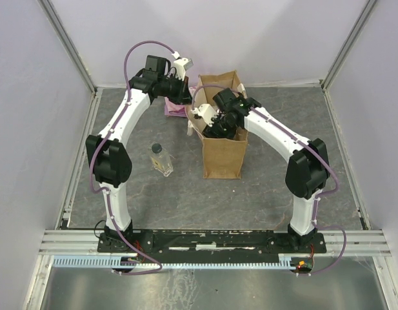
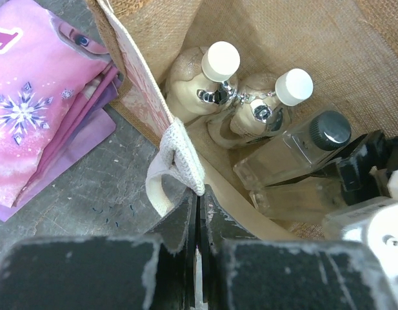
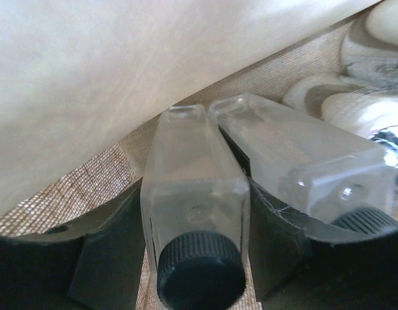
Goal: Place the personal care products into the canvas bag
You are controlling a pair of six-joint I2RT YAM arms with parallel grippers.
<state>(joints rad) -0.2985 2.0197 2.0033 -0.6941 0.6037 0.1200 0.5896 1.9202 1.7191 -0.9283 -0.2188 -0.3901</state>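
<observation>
Bright even light, soft shadows; the square bottle [image 3: 192,194] looks blurred.

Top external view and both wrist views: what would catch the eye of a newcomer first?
The tan canvas bag stands in the middle, with the right gripper deep inside it and a dark-capped bottle between its fingers. The left gripper pinches the bag's pale handle, above two white-capped bottles. One lone bottle is on the table, left of the bag.

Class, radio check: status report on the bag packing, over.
Left gripper shut on handle of canvas bag. Right gripper inside bag, letting go of dark-capped square bottle. Last bottle waits on table. Nothing blocking.
</observation>
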